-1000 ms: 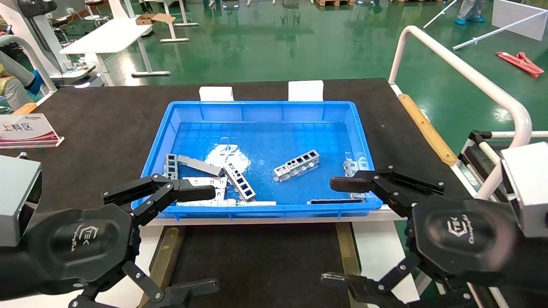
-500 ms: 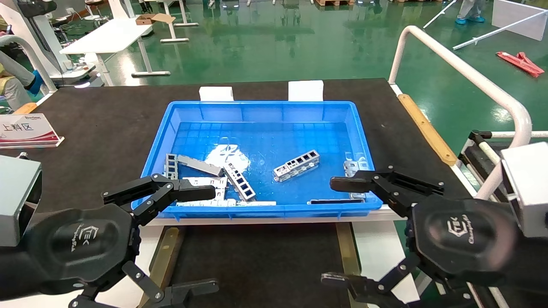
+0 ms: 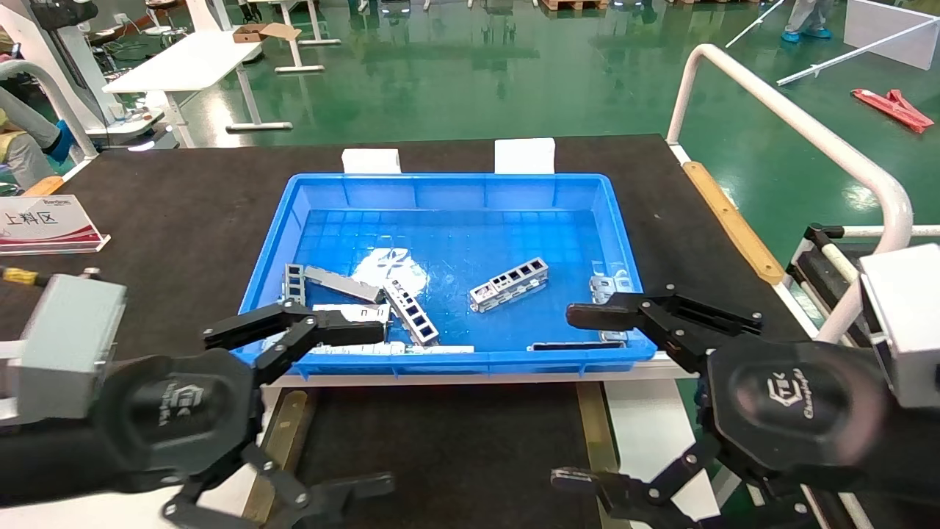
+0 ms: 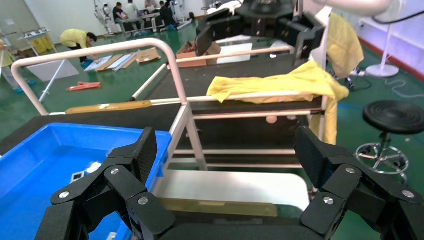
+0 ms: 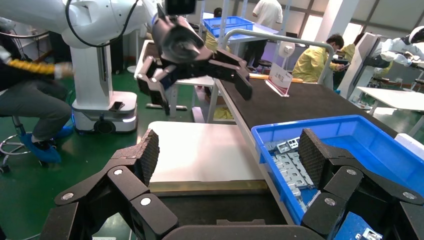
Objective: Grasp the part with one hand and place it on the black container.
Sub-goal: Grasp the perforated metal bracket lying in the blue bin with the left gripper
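Several slim silvery ladder-like parts lie in the blue bin [image 3: 455,191]. One part [image 3: 508,283] lies alone right of centre, and another [image 3: 411,312] leans among flat plates at the bin's front left. The black container [image 3: 440,441], with tan side rails, sits just in front of the bin, between my grippers. My left gripper [image 3: 371,408] is open and empty at the bin's front-left corner, over the container's left rail. It also shows in the left wrist view [image 4: 225,155]. My right gripper [image 3: 576,397] is open and empty at the bin's front-right corner, and shows in the right wrist view [image 5: 227,155].
Flat tabbed plates [image 3: 352,314] lie by the bin's front wall. A white sign [image 3: 44,224] stands at far left. A white tube railing [image 3: 793,125] runs along the right. White plates [image 3: 646,433] flank the container.
My left gripper has shifted only very slightly right. The right gripper and the parts have not moved.
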